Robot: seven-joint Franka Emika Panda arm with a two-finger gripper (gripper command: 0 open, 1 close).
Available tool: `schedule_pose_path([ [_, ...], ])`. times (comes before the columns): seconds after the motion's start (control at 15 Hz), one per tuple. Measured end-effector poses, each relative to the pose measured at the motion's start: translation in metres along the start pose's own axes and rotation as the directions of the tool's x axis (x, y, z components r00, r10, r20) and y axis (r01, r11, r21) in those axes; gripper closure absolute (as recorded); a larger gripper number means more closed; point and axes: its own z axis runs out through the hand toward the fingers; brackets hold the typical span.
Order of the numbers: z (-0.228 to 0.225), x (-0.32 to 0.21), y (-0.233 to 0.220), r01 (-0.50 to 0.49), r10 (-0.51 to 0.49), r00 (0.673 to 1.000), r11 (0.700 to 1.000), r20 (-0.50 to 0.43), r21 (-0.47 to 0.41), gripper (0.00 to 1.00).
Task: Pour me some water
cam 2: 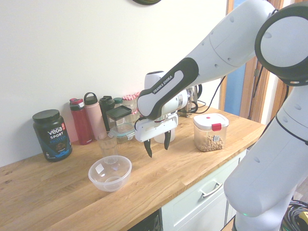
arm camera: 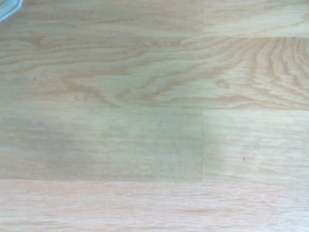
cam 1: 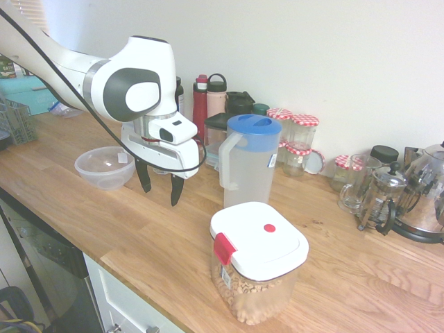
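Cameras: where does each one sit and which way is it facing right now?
First exterior view: off the counter's front edge, facing the wall; arm enters from left, open gripper beside the frosted blue-lidded plastic jug.
Second exterior view: opposite side; arm enters from right.
Wrist view: looks straight down on the bare wooden counter; no fingers visible.
Both exteriors share the clear plastic bowl and white-lidded food container.

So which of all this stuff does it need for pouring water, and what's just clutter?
For the job:
- jug with the blue lid
- drinking glass, probably
- gripper, jaws open, holding nothing

Just lying about:
- plastic bowl
- cereal tub
- red bottle
- coffee press
- kettle
- protein tub
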Motion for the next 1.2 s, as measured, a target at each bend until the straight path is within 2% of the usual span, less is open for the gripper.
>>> schedule_pose_path([
  [0.2, -0.009, 0.003, -0.003, 0.002, -0.002, 1.000, 1.000, -0.009, 0.003, 0.00],
  [0.47, -0.104, 0.018, -0.006, -0.012, 0.014, 0.997, 1.000, -0.079, 0.024, 0.00],
  [0.73, -0.185, 0.052, 0.024, -0.089, 0.096, 0.984, 0.995, -0.152, 0.053, 0.00],
  [0.93, -0.201, 0.076, 0.045, -0.122, 0.129, 0.978, 0.991, -0.163, 0.048, 0.00],
  [1.2, -0.173, 0.118, 0.054, -0.180, 0.182, 0.975, 0.983, -0.128, 0.023, 0.00],
])
